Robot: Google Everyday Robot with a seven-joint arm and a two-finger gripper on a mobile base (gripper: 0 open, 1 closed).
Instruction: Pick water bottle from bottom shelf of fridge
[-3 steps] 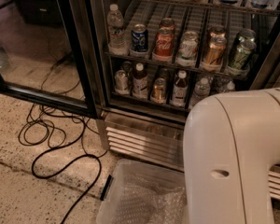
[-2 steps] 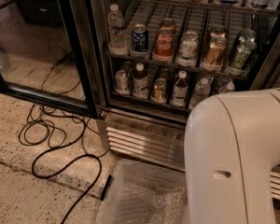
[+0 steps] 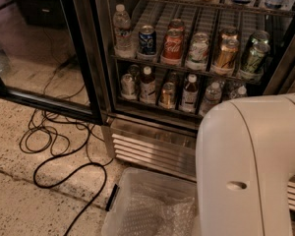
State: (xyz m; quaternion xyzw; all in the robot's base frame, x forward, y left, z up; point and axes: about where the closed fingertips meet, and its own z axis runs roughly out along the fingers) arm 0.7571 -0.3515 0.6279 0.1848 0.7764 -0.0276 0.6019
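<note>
White arm housing (image 3: 250,166) fills the lower right of the frame; the gripper is out of view, so its state cannot be told. The step in hand appears to be the handling of a bottle in the open fridge (image 3: 147,146). On the bottom shelf (image 3: 152,105), the front row holds two cans (image 3: 128,84), two dark bottles (image 3: 147,84) and two clear ones. The water bottle (image 3: 211,96) stands centre right. The next move likely calls for drawing it out.

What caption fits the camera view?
Open fridge, water bottle on bottom shelf; white arm in foreground, end effector unseen.
</note>
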